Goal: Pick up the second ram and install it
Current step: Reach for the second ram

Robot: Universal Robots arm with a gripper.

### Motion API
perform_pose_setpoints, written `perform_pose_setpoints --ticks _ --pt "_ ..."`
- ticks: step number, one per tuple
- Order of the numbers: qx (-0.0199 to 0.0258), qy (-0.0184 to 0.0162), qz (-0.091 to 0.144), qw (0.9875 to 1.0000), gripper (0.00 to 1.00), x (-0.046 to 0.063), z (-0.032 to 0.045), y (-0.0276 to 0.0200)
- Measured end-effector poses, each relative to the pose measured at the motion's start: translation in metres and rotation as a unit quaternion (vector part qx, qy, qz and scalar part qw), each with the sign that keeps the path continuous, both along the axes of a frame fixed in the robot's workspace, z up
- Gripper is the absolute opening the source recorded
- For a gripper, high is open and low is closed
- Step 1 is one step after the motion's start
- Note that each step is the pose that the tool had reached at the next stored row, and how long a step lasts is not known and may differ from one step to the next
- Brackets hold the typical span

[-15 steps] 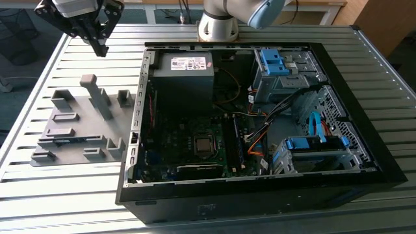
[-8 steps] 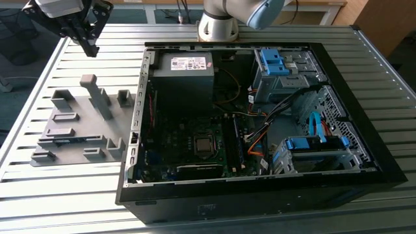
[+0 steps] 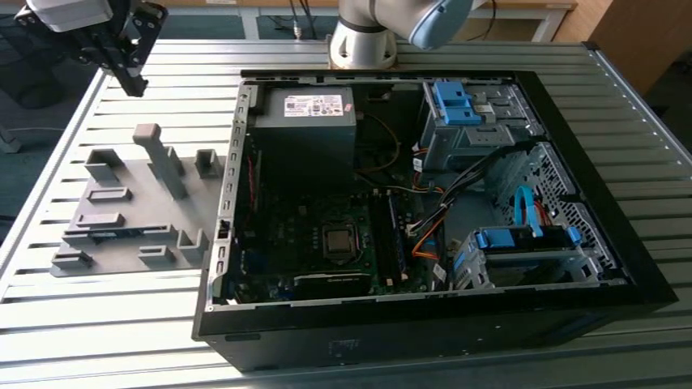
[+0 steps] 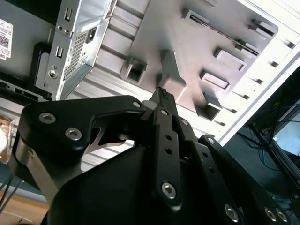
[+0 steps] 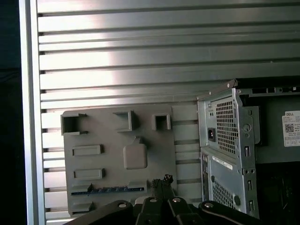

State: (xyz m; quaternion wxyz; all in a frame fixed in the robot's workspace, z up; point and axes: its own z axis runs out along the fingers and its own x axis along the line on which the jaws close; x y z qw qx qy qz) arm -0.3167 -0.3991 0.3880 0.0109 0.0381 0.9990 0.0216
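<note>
Underneath, a slatted metal counter carried everything, with dark floor past its nine o'clock edge in the exterior view and wooden furniture at one o'clock. An open computer case lay from the centre toward three o'clock, with the arm's base behind it at twelve. A grey tray of holders sat just beside the case at nine o'clock. The second ram sat in a slot of that tray. The pincer hung closed and empty at eleven o'clock, well apart from the ram. The tray's tall post stood between them.
</note>
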Motion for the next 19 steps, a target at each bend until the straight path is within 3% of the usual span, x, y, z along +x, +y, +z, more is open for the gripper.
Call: perform_pose_setpoints --ticks 4,10,12,19 --pt "0.0 0.0011 0.0 1.0 0.11 -0.007 -0.001 -0.0001" --pt "0.0 0.0075 -0.002 1.0 0.11 -0.014 -0.0031 -0.0003" --pt "0.0 0.0082 -0.002 1.0 0.11 -0.017 -0.0034 -0.001" --pt "0.0 0.0082 -0.001 1.0 0.11 -0.025 -0.0041 -0.0145"
